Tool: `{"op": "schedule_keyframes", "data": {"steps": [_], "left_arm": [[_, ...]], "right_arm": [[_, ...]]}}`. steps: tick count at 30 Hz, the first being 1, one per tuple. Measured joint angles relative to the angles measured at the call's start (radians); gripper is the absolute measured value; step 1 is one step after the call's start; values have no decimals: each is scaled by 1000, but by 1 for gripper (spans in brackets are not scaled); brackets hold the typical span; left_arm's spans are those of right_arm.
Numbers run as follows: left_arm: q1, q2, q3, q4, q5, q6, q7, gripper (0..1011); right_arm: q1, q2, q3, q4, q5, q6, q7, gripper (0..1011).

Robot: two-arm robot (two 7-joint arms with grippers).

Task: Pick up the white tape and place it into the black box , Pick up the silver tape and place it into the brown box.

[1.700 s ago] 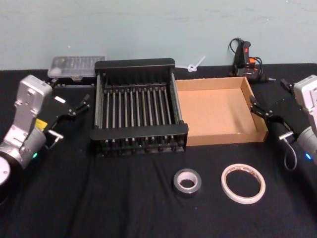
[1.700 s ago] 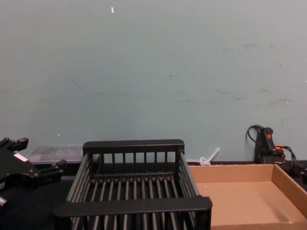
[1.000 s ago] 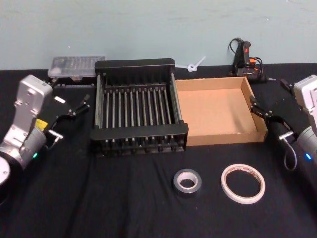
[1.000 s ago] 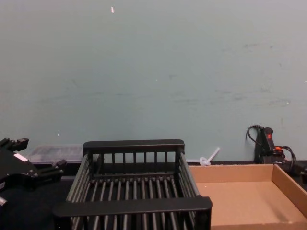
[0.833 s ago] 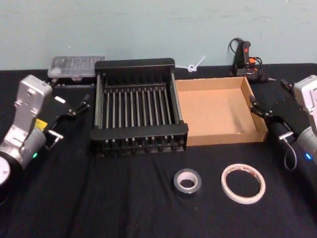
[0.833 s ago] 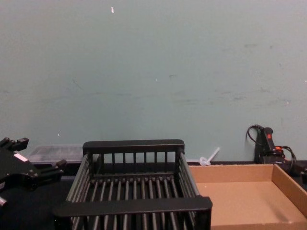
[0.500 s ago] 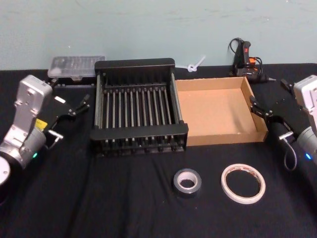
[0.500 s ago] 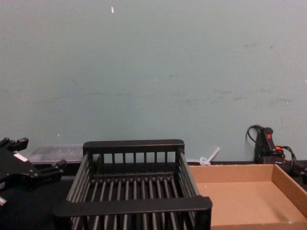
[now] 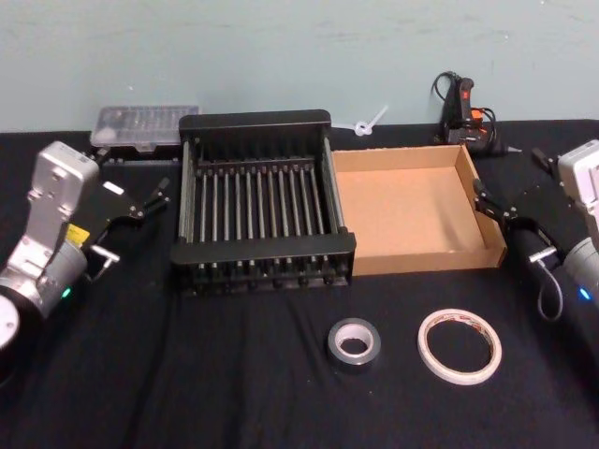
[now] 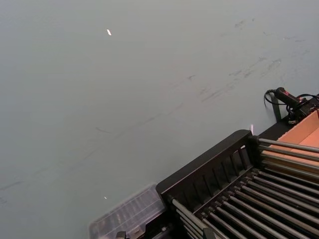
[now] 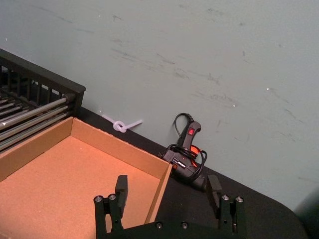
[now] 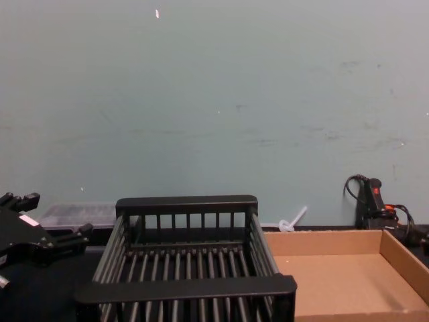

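Black cloth covers the bench point(image 9: 140, 374), and all the things sit on it.

The right hand point(image 9: 505, 217) hangs just off the right wall of the wide, shallow brown cardboard box point(image 9: 409, 210). Its two fingers point(image 11: 121, 186) stand apart and hold nothing. I think they are kept apart so the hand is ready to go down over a roll.

The wide, thin white ring of tape with red print inside point(image 9: 459, 345) lies flat on the cloth, nearer the robot than the right hand and a little toward the middle. The thick grey-silver roll of tape with a shiny top point(image 9: 354, 343) lies flat just beside the white ring, farther from the right hand. Both lie with the hole up, so a finger could fit inside.

The black plastic crate with bars for sides point(image 9: 262, 201) touches the brown box on its far side from the right hand. Both boxes have nothing in them, so no step is done yet.

The left hand point(image 9: 140, 208) waits just off the crate's left wall. Its fingers are apart and hold nothing.
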Motion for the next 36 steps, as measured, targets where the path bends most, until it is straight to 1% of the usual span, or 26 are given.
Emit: {"op": "schedule_keyframes", "data": {"steps": [5,7,10,13,14,17,18,20,23,26,27,29,30,34,36], "left_arm": [[0,0,0,0,0,0,0,1001],[0,0,0,0,0,0,0,1001],[0,0,0,0,0,0,0,1001],[0,0,0,0,0,0,0,1001],[0,0,0,0,0,0,0,1001],[0,0,0,0,0,0,0,1001],[0,0,0,0,0,0,0,1001],[0,0,0,0,0,0,0,1002],[0,0,0,0,0,0,0,1001],[0,0,0,0,0,0,0,1001],[0,0,0,0,0,0,0,1001],[0,0,0,0,0,0,0,1001],[0,0,0,0,0,0,0,1001],[0,0,0,0,0,0,0,1002],[0,0,0,0,0,0,0,1001]], "right_arm": [[-14,0,18,-16,4,7,13,1000],[-32,6,35,-41,15,17,22,1000],[-49,13,48,-65,27,25,31,1000],[-78,27,68,-105,45,39,45,1000],[-94,35,81,-127,57,48,53,1000],[-121,48,97,-161,74,61,64,1000],[-140,59,110,-183,86,71,71,1002],[-159,68,123,-205,95,78,77,1000],[-212,94,154,-256,116,93,92,1000],[-244,109,170,-284,124,96,102,1000],[-265,120,180,-300,128,98,110,1000],[-283,129,188,-314,130,99,116,1002],[-303,139,197,-327,131,101,124,1000],[-338,158,212,-350,132,106,139,1000],[-373,171,224,-366,135,115,151,1000]]}}
